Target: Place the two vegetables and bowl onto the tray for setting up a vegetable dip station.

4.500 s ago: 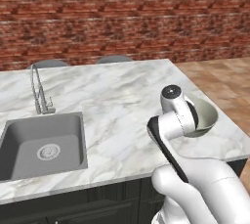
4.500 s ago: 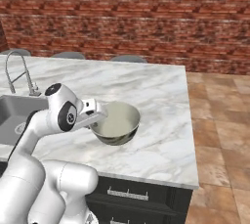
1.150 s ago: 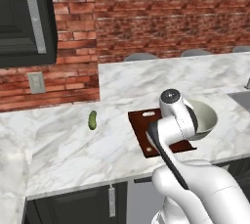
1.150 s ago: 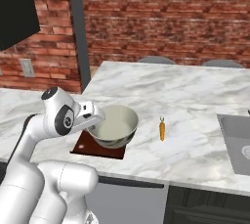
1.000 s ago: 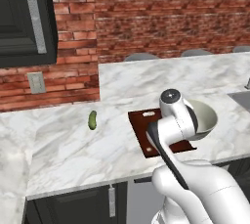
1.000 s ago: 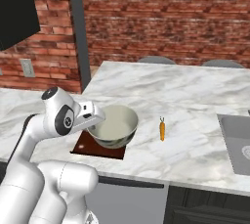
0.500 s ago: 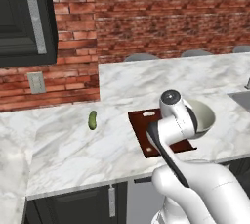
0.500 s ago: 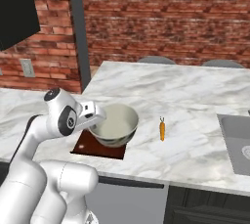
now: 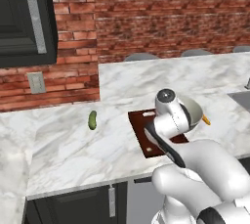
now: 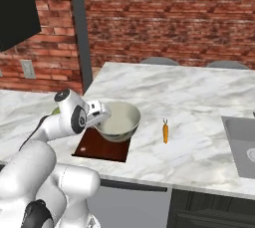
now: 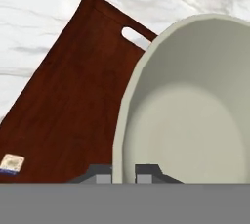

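Note:
My gripper [image 10: 102, 114] is shut on the near rim of the bowl [image 10: 118, 121], grey outside and cream inside [image 11: 190, 120]. The rim stands between my fingertips [image 11: 146, 173]. The bowl hangs over the right part of the dark reddish-brown tray [image 10: 102, 147]; I cannot tell whether it touches the board. The tray's pale slot shows beside the bowl in the hand view, on the tray [image 11: 63, 105]. The orange carrot [image 10: 165, 132] lies on the marble to the right of the bowl. The green cucumber [image 9: 92, 120] lies on the counter to the left of the tray [image 9: 146, 132].
A sink [image 10: 241, 142] is set into the counter at the far right. A brick wall runs behind the counter, with a black cabinet [image 9: 24, 17] and a wall outlet [image 9: 35, 82] at the left. The counter's front edge is just below the tray.
Since several seconds ago the base has driven from the sink to the tray, with the bowl held throughout. Over the last second the gripper and bowl have moved left, further over the tray.

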You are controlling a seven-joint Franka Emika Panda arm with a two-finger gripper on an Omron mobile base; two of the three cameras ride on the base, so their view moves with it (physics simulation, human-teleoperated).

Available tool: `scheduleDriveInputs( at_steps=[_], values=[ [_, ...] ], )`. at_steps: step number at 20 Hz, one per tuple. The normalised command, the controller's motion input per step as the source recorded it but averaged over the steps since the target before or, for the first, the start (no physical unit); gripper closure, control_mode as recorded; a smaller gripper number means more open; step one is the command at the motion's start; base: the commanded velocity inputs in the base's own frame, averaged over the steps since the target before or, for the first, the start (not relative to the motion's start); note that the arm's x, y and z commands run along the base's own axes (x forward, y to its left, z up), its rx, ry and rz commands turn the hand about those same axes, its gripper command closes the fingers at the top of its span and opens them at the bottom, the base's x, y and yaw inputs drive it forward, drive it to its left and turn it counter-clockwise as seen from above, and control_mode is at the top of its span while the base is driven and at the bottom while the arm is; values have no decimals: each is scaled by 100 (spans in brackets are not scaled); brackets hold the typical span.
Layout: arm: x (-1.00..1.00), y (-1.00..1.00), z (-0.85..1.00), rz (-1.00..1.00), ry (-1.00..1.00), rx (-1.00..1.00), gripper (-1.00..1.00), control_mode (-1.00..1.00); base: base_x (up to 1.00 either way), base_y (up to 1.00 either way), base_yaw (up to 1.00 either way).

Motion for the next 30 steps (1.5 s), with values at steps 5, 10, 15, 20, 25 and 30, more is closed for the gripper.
scheduleDriveInputs(
  at_steps=[5, 10, 15, 20, 25, 30],
  values=[
    [43, 48, 0, -2, 9, -1, 100, -100, 0, 0, 0],
    [33, 26, 0, -3, 10, -1, 100, -100, 0, 0, 0],
    [43, 6, -6, 1, 0, 0, 100, -100, 0, 0, 0],
    [30, 30, -18, -2, -10, 4, 100, -100, 0, 0, 0],
    [23, 22, -23, -6, -13, 6, 100, -100, 0, 0, 0],
    [19, 0, -14, -7, -1, 6, 100, -100, 0, 0, 0]
  ],
)
